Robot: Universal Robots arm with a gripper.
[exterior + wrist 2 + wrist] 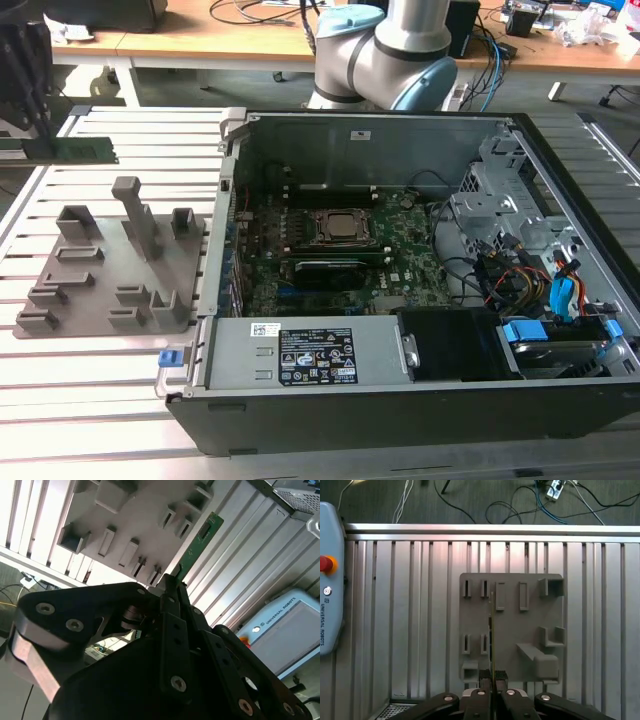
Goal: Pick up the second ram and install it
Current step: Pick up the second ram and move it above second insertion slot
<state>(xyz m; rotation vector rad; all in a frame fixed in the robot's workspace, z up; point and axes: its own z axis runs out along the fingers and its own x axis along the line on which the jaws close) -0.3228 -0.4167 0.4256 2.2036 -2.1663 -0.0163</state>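
Tool (173, 582) w/ second ram (201, 541)

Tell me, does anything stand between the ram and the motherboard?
The end effector holds the ram outside the case, on the tray's side. The case wall stands between it and the motherboard, but the case is open on top.

Two black metal fingers (501, 676) press together on the second ram (491, 630), a thin green circuit-board stick seen edge-on. The stick reaches out across a flat grey plastic fixture tray (512, 630), passing just beside the tray's narrow slots. The tray lies on a ribbed aluminium tabletop (410, 630). Well apart from the tray, a pale blue-grey teach pendant (331, 595) with a red button (325, 564) rests at the tabletop's side. Beyond the tray's edge farthest from the fingers, dark cables (520, 507) trail over a grey floor (380, 502).
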